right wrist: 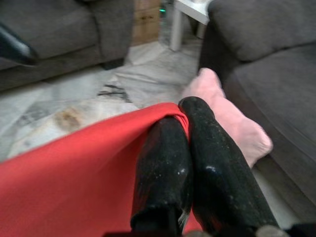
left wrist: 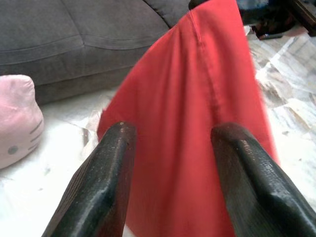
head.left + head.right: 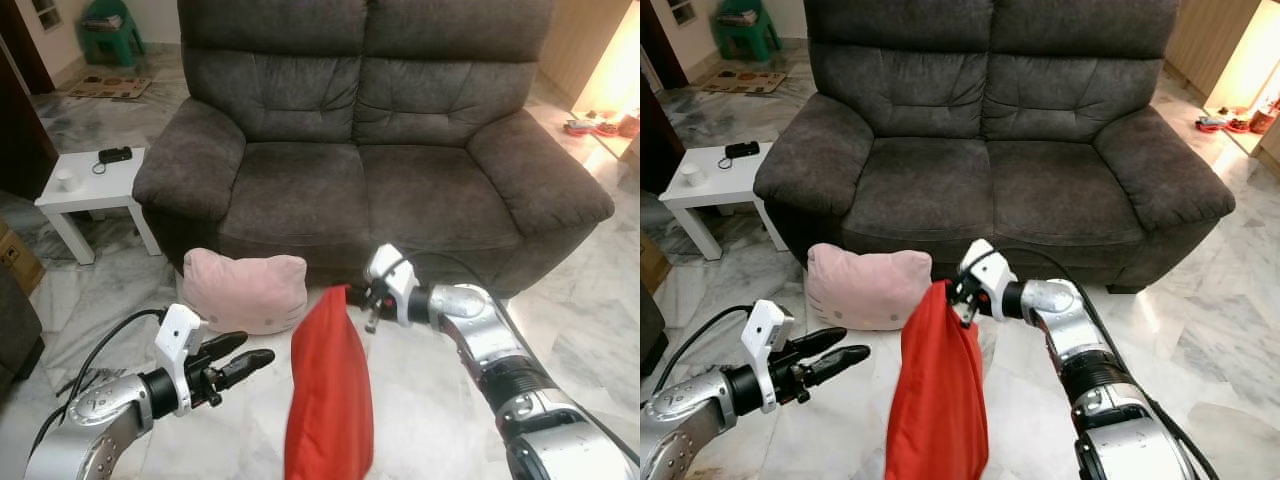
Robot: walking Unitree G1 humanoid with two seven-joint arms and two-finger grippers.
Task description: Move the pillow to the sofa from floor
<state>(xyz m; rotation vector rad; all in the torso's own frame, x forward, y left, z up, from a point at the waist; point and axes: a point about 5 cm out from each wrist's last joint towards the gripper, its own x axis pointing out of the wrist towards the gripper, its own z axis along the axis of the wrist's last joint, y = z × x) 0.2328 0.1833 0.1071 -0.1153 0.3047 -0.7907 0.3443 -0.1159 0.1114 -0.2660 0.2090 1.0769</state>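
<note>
At 12 o'clock sat the sofa (image 3: 365, 150); my right gripper (image 3: 962, 290) was pinched tight on the red pillow (image 3: 328, 395) corner so it hung off the floor. Left gripper (image 3: 248, 352) gaped beside it, ready to brace.

Home living room, grey sofa (image 3: 370, 150), marble floor (image 3: 590, 300), white side table (image 3: 95, 185), doormat (image 3: 108, 87)

The red pillow (image 3: 328, 395) runs off the bottom edge of both eye views, so its lower end can't be seen; it also covers part of the floor and the pink cat-face cushion's (image 3: 246, 288) right corner. The sofa (image 3: 372, 140) top is cut by the upper edge; small dark item on the white side table (image 3: 85, 186) is too small to ID; the right gripper (image 1: 185, 113) tips are buried in red fabric.
</note>
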